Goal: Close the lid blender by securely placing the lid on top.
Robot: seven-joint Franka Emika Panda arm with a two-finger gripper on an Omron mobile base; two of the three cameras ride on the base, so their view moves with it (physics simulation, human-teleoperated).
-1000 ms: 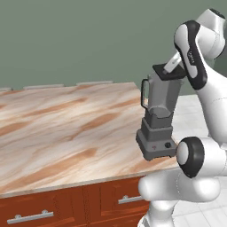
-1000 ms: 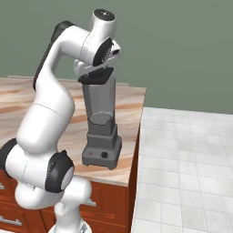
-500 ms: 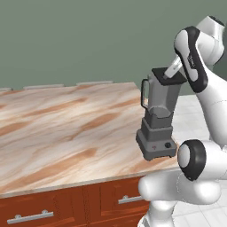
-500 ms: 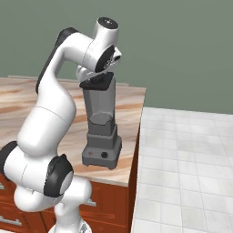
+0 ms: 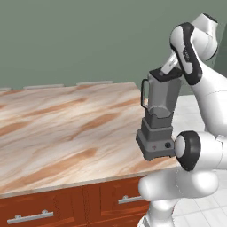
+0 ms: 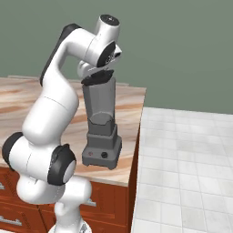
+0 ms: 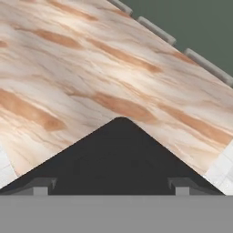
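Observation:
The dark grey blender (image 5: 158, 116) (image 6: 102, 125) stands near the right end of the marble counter (image 5: 66, 124), with its jar handle facing left in the left base view. The black lid (image 5: 165, 73) (image 6: 97, 78) lies tilted across the jar's rim. My gripper (image 5: 169, 69) (image 6: 98, 73) (image 7: 111, 187) hangs just above the jar and is open over the lid. In the hand view a rounded corner of the lid (image 7: 120, 154) juts out between my two finger tips, with the counter (image 7: 91, 68) far below it.
The counter's right edge (image 6: 139, 132) drops to a pale tiled floor (image 6: 186, 159) just beside the blender. Wooden drawers with metal handles (image 5: 44, 210) run under the front edge. A green wall (image 5: 88, 40) backs the counter. Bare marble stretches to the blender's left.
My hand has come down a little with the lid, from just above the jar onto its rim. The blender has stayed in place.

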